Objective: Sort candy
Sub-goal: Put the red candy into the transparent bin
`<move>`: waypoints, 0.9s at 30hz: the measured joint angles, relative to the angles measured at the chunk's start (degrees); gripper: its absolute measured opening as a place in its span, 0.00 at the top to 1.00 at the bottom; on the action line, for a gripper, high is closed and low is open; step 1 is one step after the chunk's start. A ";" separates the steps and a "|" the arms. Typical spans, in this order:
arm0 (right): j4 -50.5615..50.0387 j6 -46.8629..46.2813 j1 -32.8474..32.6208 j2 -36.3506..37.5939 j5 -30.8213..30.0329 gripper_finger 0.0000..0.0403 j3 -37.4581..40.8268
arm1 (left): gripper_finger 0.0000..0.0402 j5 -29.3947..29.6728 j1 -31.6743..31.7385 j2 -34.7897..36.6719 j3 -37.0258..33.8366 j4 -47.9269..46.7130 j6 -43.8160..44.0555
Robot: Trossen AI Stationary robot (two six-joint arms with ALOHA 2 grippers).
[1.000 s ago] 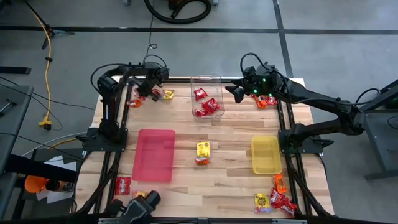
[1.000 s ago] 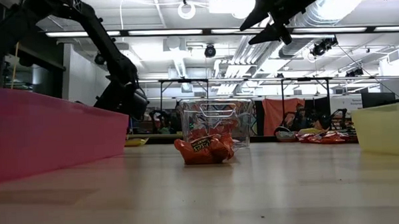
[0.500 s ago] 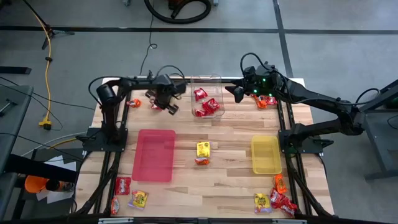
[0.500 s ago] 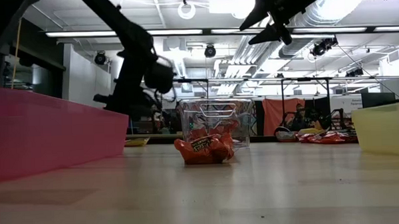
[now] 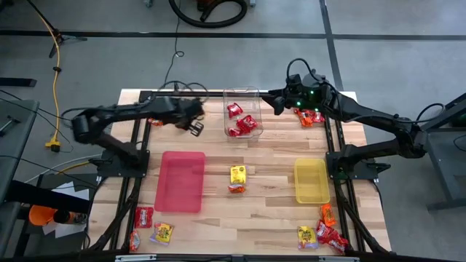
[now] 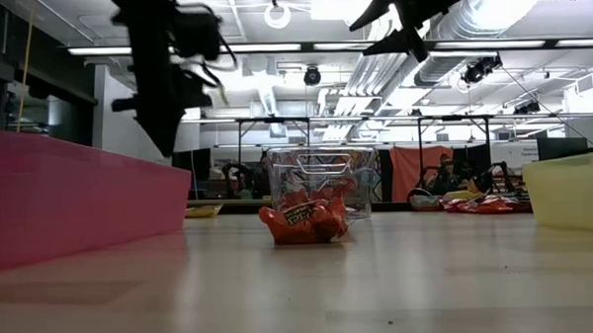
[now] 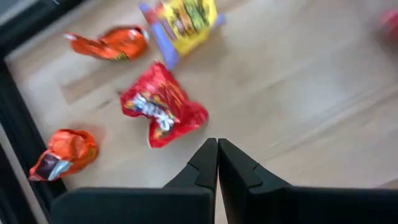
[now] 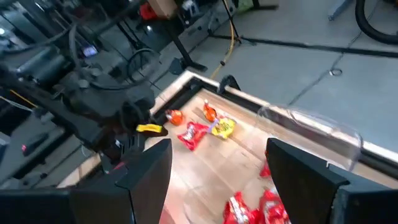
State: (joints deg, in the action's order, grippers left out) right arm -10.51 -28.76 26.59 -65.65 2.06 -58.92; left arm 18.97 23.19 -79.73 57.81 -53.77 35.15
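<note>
Candy packets lie in groups. At the far left corner, the left wrist view shows a red candy (image 7: 163, 111), a yellow candy (image 7: 183, 15) and two orange ones (image 7: 112, 42). My left gripper (image 7: 217, 146) is shut and empty above the wood near them, also (image 5: 195, 127), raised (image 6: 167, 131). Red candies (image 5: 242, 122) lie in the clear tub (image 5: 242, 93). A yellow and an orange candy (image 5: 237, 177) lie mid-table. My right gripper (image 5: 279, 103) hangs open, high beside the tub's right side, (image 8: 217, 168).
The pink tray (image 5: 180, 180) and the yellow tray (image 5: 312, 180) sit flat on the near half. More candies lie at the near left corner (image 5: 143, 216), the near right corner (image 5: 320, 234) and the far right corner (image 5: 312, 116). Black frame rails run along both sides.
My left arm has swung from the far left corner toward the tub, stretching out over the table, and its gripper has risen well above the table. The candies on the table have stayed where they were.
</note>
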 joint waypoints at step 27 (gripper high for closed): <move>1.53 -6.82 0.00 0.00 -3.47 0.36 0.00 | 0.51 -1.59 10.19 11.24 -27.85 28.65 -0.66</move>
State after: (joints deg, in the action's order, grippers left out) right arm -8.98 -35.58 26.59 -65.65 -1.41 -58.92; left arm 17.38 33.38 -68.49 29.95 -25.12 34.49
